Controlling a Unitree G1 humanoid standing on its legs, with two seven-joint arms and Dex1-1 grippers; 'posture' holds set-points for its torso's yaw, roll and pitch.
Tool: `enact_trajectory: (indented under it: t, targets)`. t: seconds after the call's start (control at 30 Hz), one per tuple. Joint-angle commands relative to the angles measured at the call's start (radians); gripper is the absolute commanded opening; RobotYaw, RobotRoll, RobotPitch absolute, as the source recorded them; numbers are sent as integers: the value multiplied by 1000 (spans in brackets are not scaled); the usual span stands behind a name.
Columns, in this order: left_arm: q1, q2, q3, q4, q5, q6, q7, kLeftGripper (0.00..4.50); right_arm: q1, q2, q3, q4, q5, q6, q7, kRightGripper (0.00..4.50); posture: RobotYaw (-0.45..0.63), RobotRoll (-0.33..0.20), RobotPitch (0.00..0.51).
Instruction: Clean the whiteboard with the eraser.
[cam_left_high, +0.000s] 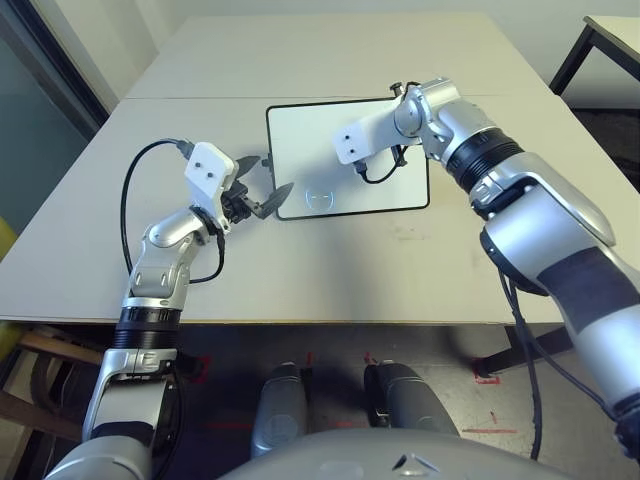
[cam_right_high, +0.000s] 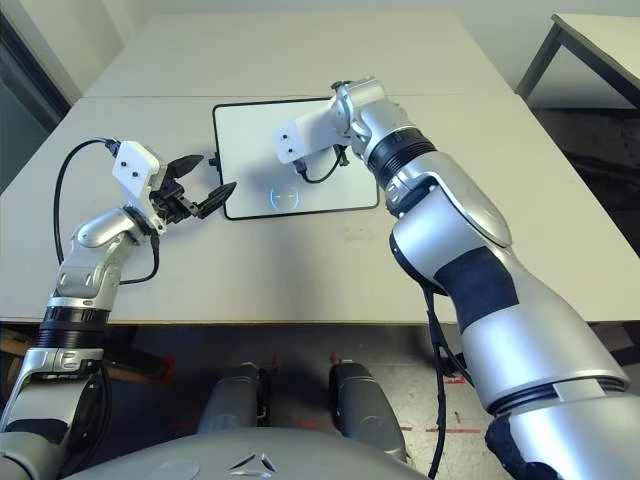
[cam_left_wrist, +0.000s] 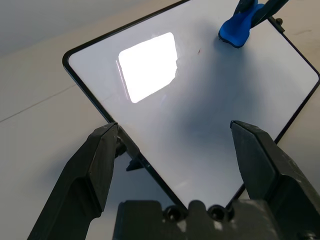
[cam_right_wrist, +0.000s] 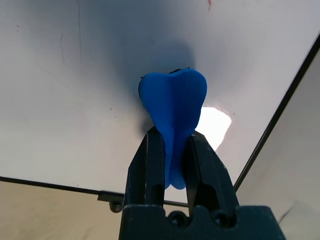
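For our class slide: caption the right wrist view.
Right gripper shut on the blue eraser, holding it above the whiteboard.

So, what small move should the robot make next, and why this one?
Probably carrying the eraser off the board. The right gripper is shut on the eraser, which is held above the whiteboard; most of the surface looks clean. The left gripper stands open around the board's left edge, seemingly placed to steady it.
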Motion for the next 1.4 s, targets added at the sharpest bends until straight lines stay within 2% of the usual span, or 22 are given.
enact_trajectory:
  t: [0.03,0.23,0.37,0.53,0.7,0.93,1.13,1.4]
  targets:
    - [-22,-20,-30,48,19,-24,-18,4500,11,-58,-61,-137,53,115,117,383,-134,0,51]
    - [-70,-54,-53,126,30,-69,-34,4500,96,-214,-113,-325,119,350,367,383,-185,0,54]
    - [-90,-70,-59,165,37,-94,-42,4500,122,-290,-143,-263,161,498,446,383,-200,0,54]
    - [-101,-79,-61,192,40,-114,-48,4500,88,-302,-223,13,211,635,306,383,-214,0,57]
    - [-106,-72,-60,197,35,-118,-56,4500,74,-272,-366,195,320,726,79,383,-204,0,61]
    - [-97,-47,-48,172,30,-103,-62,4500,81,-224,-483,268,418,781,-111,383,-174,0,65]
    - [-81,-23,-39,128,25,-77,-59,4500,116,-203,-547,289,470,775,-269,383,-146,0,68]
    - [-62,8,-26,77,20,-37,-60,4500,156,-168,-606,297,520,758,-398,383,-121,0,64]
